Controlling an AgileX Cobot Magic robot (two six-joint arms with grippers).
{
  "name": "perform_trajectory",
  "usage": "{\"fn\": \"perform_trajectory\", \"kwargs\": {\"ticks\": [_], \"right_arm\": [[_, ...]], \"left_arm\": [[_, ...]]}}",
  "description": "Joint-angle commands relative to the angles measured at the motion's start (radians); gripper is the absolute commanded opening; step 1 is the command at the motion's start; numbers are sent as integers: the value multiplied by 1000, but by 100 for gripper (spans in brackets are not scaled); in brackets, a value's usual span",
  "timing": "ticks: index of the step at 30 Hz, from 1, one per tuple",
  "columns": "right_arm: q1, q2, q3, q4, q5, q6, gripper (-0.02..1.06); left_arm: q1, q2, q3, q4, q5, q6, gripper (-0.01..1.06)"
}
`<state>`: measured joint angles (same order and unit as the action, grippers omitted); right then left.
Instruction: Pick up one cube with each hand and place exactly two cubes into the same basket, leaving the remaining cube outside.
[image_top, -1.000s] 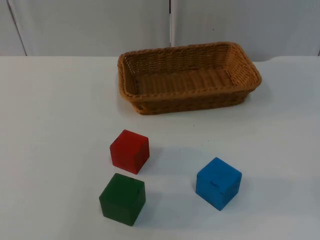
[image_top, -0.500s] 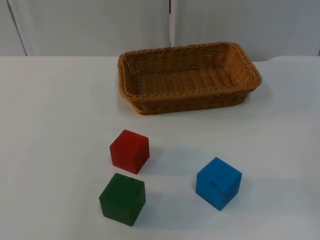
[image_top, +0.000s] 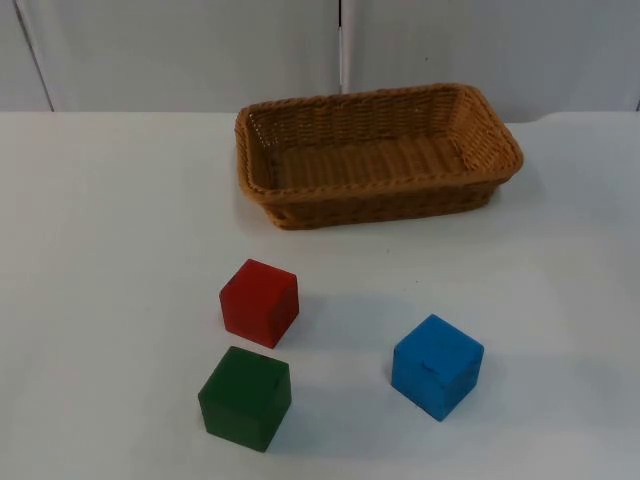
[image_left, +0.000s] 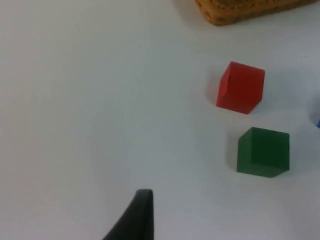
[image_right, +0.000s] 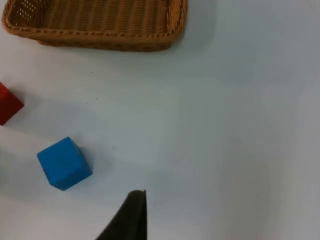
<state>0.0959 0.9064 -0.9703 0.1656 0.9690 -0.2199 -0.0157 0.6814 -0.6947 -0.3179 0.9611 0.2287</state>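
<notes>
On white table (image_top: 110, 250), grey partition wall (image_top: 180, 50) behind

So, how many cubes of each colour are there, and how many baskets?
Red cube: 1
Green cube: 1
Blue cube: 1
Basket: 1, nothing inside
Total: 4 things, all cubes on the table outside the basket.

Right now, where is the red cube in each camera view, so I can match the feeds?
Top view: the red cube sits on the white table, in front of the wicker basket, just behind the green cube.
Left wrist view: the red cube lies between the basket's corner and the green cube.
Right wrist view: a sliver of the red cube at the picture's edge.
Shared landmark: the basket.
</notes>
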Motion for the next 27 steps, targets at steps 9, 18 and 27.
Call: {"fn": "perform_trajectory", "kwargs": {"ticks": [9,18,27], "right_arm": [[-2,113,-75,47,-14,-54,105],[-2,131,-96,88,-21,-91,105],[20,138,-96,131,-21,-129,105]], "left_arm": [[5,80,-76,-15,15,18,105],[5,143,-90,-87,54,69,105],[5,197,-90,-149,54,118,105]]}}
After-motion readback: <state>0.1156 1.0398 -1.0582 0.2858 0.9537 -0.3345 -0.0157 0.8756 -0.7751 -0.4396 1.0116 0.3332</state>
